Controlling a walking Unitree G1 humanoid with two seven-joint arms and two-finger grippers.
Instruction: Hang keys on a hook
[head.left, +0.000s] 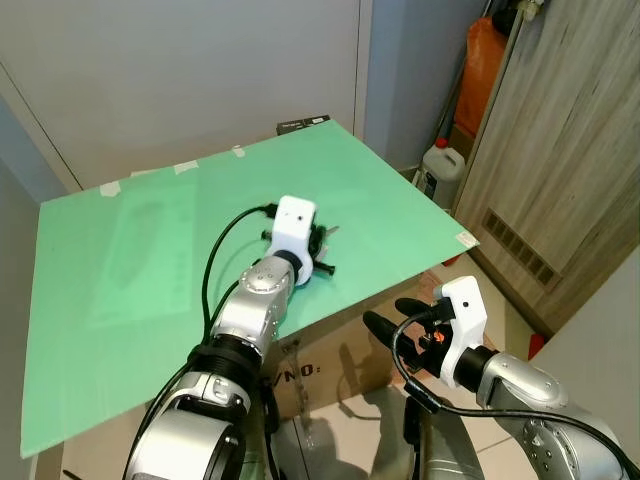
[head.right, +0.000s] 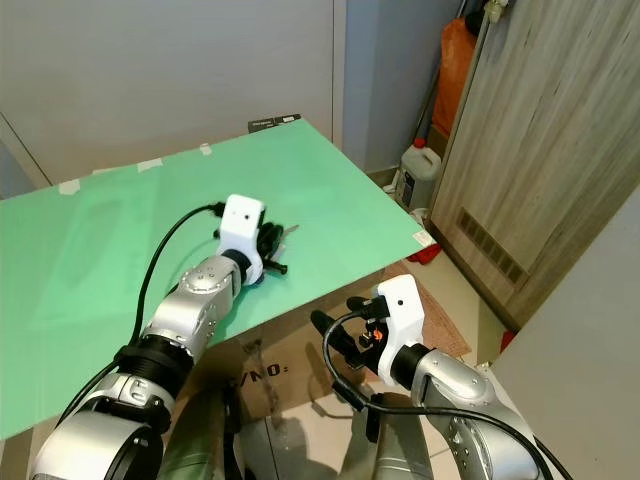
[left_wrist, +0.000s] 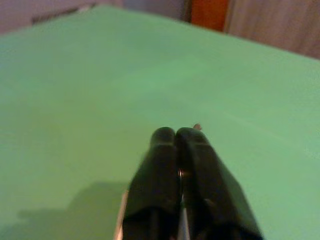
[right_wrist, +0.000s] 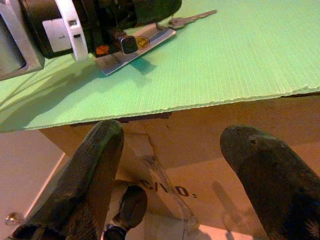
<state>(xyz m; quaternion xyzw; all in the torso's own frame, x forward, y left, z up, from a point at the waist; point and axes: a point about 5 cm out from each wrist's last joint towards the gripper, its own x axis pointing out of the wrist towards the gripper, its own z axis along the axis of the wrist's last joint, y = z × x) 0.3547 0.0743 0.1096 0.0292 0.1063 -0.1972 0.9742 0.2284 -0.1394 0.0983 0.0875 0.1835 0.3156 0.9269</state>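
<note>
Keys are held just above the green counter, right at the tips of the left pincer. One silver key blade is poking out past those tips in the right wrist view, and one flat tag with a yellow mark is hanging over the green sheet just beneath the pincer's body. How many keys are on the bunch is too small to tell. The left pincer's two black fingers are pressing together in the left wrist view, with a thin sliver of metal showing in the seam between them, so they are pinching the keys above the counter surface.

One right pincer is hovering well apart from the keys, below and off the counter's near edge, in front of the cardboard box that is carrying the green sheet. Its two black fingers are spreading wide, holding nothing, with the printed side of the box showing between them.

Farther from the left pincer, beyond the counter's far right corner, one white jug is standing on the floor beside one orange bag and a wooden cabinet. Three strips of pale tape are sitting along the counter's far edge, and one dark flat item is lying at its far corner.
</note>
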